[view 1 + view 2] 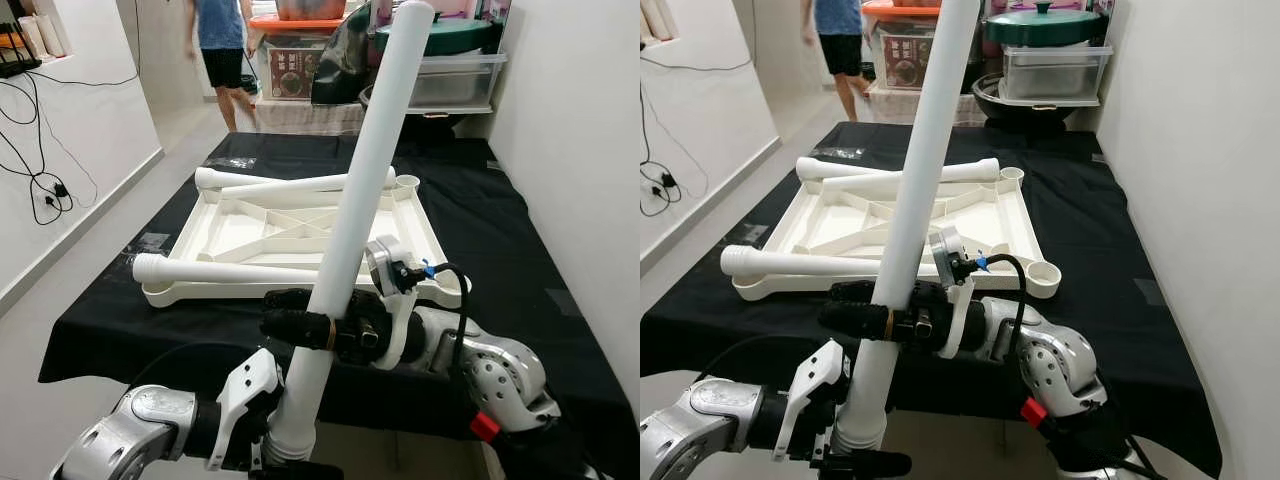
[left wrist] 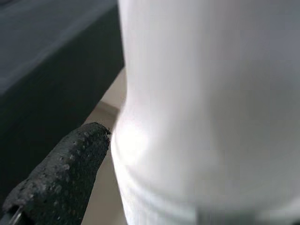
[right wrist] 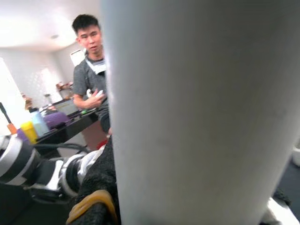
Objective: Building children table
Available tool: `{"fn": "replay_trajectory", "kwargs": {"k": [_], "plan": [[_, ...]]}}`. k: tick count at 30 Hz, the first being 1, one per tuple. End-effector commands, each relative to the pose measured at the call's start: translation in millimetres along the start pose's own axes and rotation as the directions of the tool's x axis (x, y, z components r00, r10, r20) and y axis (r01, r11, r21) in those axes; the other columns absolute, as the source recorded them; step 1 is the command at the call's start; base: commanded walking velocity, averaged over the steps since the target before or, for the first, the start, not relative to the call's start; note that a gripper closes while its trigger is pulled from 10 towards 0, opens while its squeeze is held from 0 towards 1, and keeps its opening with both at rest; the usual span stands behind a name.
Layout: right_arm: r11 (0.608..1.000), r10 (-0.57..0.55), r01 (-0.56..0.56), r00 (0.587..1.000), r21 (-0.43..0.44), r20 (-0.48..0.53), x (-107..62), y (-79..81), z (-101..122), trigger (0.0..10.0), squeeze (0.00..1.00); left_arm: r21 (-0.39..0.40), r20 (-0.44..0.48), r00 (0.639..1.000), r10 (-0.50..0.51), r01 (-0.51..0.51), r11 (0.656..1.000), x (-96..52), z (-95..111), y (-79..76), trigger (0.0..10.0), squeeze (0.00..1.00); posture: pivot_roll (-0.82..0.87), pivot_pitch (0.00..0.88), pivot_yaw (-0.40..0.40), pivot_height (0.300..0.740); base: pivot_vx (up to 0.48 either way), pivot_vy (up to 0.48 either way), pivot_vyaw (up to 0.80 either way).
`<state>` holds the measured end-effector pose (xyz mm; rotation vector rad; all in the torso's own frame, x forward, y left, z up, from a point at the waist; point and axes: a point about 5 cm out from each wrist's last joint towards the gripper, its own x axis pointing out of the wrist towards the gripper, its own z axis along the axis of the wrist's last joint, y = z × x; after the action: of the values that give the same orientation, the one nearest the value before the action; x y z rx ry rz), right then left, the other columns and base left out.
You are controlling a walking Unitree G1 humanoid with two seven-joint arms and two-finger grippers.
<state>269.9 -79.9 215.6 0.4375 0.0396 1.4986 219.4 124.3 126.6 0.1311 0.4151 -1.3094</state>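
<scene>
A long white table leg (image 1: 365,170) stands tilted in front of me, its top leaning away to the right. My right gripper (image 1: 300,325) is shut on it low down, black fingers wrapped around the tube. My left gripper (image 1: 285,462) is open around the leg's ribbed bottom end; one rough finger pad (image 2: 61,178) lies against the leg (image 2: 206,103). Behind it the white tabletop (image 1: 195,235) lies upside down on the black-covered table (image 1: 520,250). Three more legs lie on it, one along the near edge (image 1: 230,272), two at the far edge (image 1: 270,180). An open corner socket (image 1: 407,183) shows at the far right.
A person (image 1: 220,50) stands at the back in the passage; another person (image 3: 89,70) is seen past the leg in the right wrist view. Storage boxes and a pot (image 1: 450,70) stand beyond the table. A white wall (image 1: 580,150) runs close on the right, cables (image 1: 40,180) hang left.
</scene>
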Motion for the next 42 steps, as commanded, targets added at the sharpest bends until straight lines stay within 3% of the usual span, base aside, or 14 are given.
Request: {"fn": "replay_trajectory", "kwargs": {"k": [1, 8, 13, 16, 19, 22, 23, 24, 25, 26, 28, 29, 31, 42], "plan": [[0.998, -0.047, 0.048, 0.999, -0.051, 0.023, -4.1, -7.3, 9.4, 0.0, 0.0, -0.012, -0.014, 0.999, 0.039, -0.039, 0.999, -4.6, -5.8, 2.4, 10.0, 0.0, 0.03, 0.0, 0.022, 0.74, 0.0, 0.0, 0.0], [0.979, -0.156, 0.159, 0.987, -0.124, 0.032, -20.8, -23.6, 22.1, 0.0, 0.0, -0.01, -0.022, 0.995, 0.097, -0.098, 0.995, -10.3, -13.0, 4.6, 10.0, 0.0, 0.04, 0.0, 0.016, 0.74, 0.0, 0.0, 0.0], [0.92, -0.321, 0.327, 0.945, -0.216, 0.067, -41.6, -40.6, 36.8, 0.0, 0.0, 0.012, -0.011, 0.972, 0.234, -0.234, 0.972, -16.3, -17.4, 15.9, 10.0, 0.0, 0.04, 0.0, 0.01, 0.74, 0.0, 0.0, 0.0], [0.795, -0.503, 0.546, 0.837, -0.263, 0.217, -57.9, -55.3, 57.9, 0.0, 0.0, 0.032, 0.083, 0.919, 0.386, -0.39, 0.92, -14.1, -9.2, 24.1, 10.0, 0.0, 0.04, 0.0, 0.012, 0.74, 0.0, 0.0, 0.0], [0.749, -0.545, 0.606, 0.794, -0.268, 0.27, -61.3, -58.2, 64.1, 0.0, 0.0, 0.034, 0.137, 0.89, 0.435, -0.443, 0.896, -12.5, -2.6, 25.9, 10.0, 0.0, 0.04, 0.0, 0.01, 0.74, 0.0, 0.0, 0.0], [0.627, -0.624, 0.72, 0.693, -0.298, 0.36, -65.8, -61.2, 72.6, 0.0, 0.0, -0.018, 0.243, 0.793, 0.559, -0.573, 0.819, -6.5, 13.1, 30.2, 10.0, 0.0, 0.04, 0.0, 0.012, 0.74, 0.0, 0.0, 0.0], [0.627, -0.624, 0.72, 0.693, -0.298, 0.36, -65.8, -61.2, 72.6, 0.0, 0.0, -0.018, 0.243, 0.793, 0.559, -0.573, 0.819, -6.5, 13.1, 30.2, 10.0, 0.0, 0.04, 0.0, 0.012, 0.74, 0.0, 0.0, 0.0], [0.587, -0.641, 0.748, 0.663, -0.31, 0.387, -64.9, -61.1, 73.6, 4.3, 0.0, -0.038, 0.293, 0.74, 0.606, -0.624, 0.781, -3.6, 21.6, 30.5, 10.0, 0.0, 0.04, 0.0, 0.011, 0.74, 0.0, 0.0, 0.0], [0.544, -0.662, 0.778, 0.628, -0.315, 0.408, -63.6, -61.3, 73.3, 10.0, 0.0, -0.09, 0.335, 0.667, 0.665, -0.68, 0.728, -0.8, 29.9, 31.2, 10.0, 0.0, 0.04, 0.0, 0.006, 0.74, 0.0, 0.0, 0.0], [0.544, -0.662, 0.778, 0.628, -0.315, 0.408, -63.6, -61.3, 73.3, 10.0, 0.0, -0.09, 0.335, 0.667, 0.665, -0.68, 0.728, -0.8, 29.9, 31.2, 10.0, 0.0, 0.04, 0.0, 0.006, 0.74, 0.0, 0.0, 0.0], [0.472, -0.688, 0.829, 0.559, -0.3, 0.463, -61.6, -62.3, 71.0, 10.0, 0.0, -0.132, 0.387, 0.549, 0.741, -0.762, 0.634, 2.2, 42.8, 30.7, 10.0, 0.0, 0.04, 0.0, 0.007, 0.74, 0.0, 0.0, 0.0], [0.472, -0.688, 0.829, 0.559, -0.3, 0.463, -61.6, -62.3, 71.0, 10.0, 0.0, -0.132, 0.387, 0.549, 0.741, -0.762, 0.634, 2.2, 42.8, 30.7, 10.0, 0.0, 0.04, 0.0, 0.007, 0.74, 0.0, 0.0, 0.0], [0.393, -0.698, 0.851, 0.523, -0.349, 0.488, -62.1, -62.6, 72.2, 10.0, 0.0, -0.164, 0.388, 0.511, 0.767, -0.781, 0.603, 3.3, 44.4, 30.3, 10.0, 0.0, 0.05, 0.0, 0.002, 0.74, 0.0, 0.0, 0.0], [0.347, -0.725, 0.887, 0.46, -0.306, 0.512, -60.3, -71.5, 66.2, 10.0, 0.0, -0.167, 0.386, 0.529, 0.756, -0.766, 0.621, 14.3, 37.4, 23.7, 10.0, 0.0, 0.05, 0.0, -0.007, 0.74, 0.0, -0.098, 0.0]]}}
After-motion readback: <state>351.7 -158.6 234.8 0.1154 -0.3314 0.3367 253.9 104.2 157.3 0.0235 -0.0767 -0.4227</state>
